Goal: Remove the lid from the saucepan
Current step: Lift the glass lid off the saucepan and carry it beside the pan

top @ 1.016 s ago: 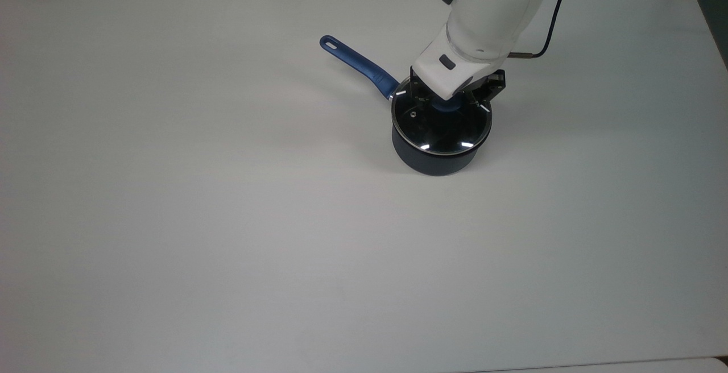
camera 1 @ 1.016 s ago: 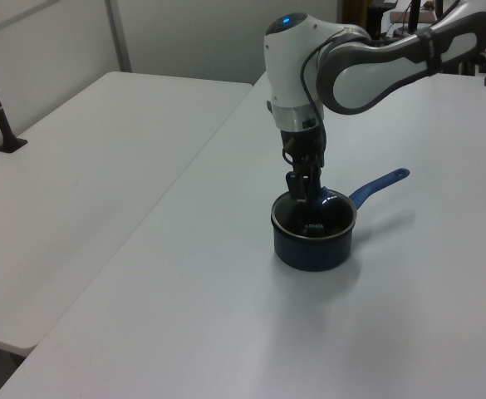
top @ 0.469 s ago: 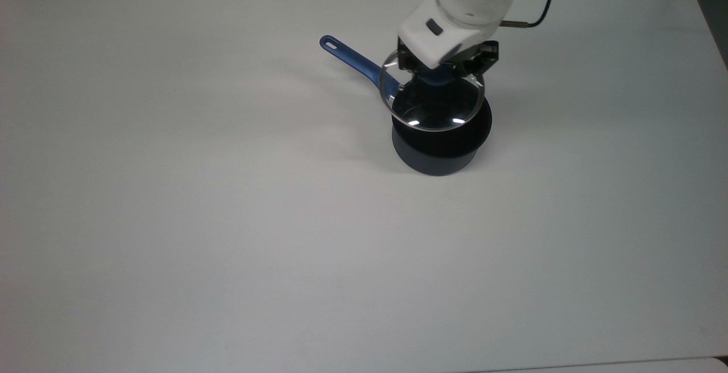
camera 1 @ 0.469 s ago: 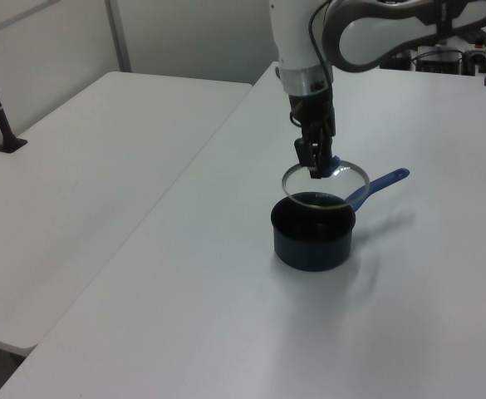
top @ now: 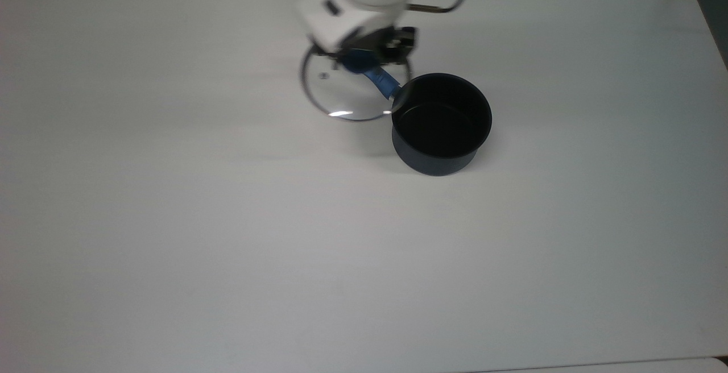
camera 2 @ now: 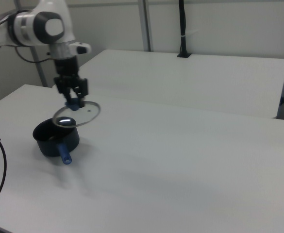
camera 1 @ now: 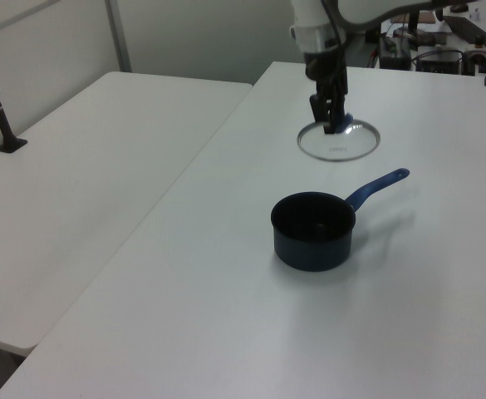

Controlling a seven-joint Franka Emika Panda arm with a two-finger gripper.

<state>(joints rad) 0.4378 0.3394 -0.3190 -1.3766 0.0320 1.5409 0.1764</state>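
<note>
In the left view the gripper (camera 1: pixel 335 126) holds the lid (camera 1: pixel 339 140) by its blue knob, apparently raised clear of the white counter (camera 1: pixel 226 299). The saucepan (camera 1: pixel 313 232) stands uncovered nearer the camera, well apart from the lid, its black inside showing and its blue handle pointing toward the left view's upper right.

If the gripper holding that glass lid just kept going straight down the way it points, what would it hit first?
The gripper points down, shut on the lid's blue knob. Going straight down, the lid would probably meet the saucepan's handle, which lies beneath it in the top view, or the table; depth is unclear.
</note>
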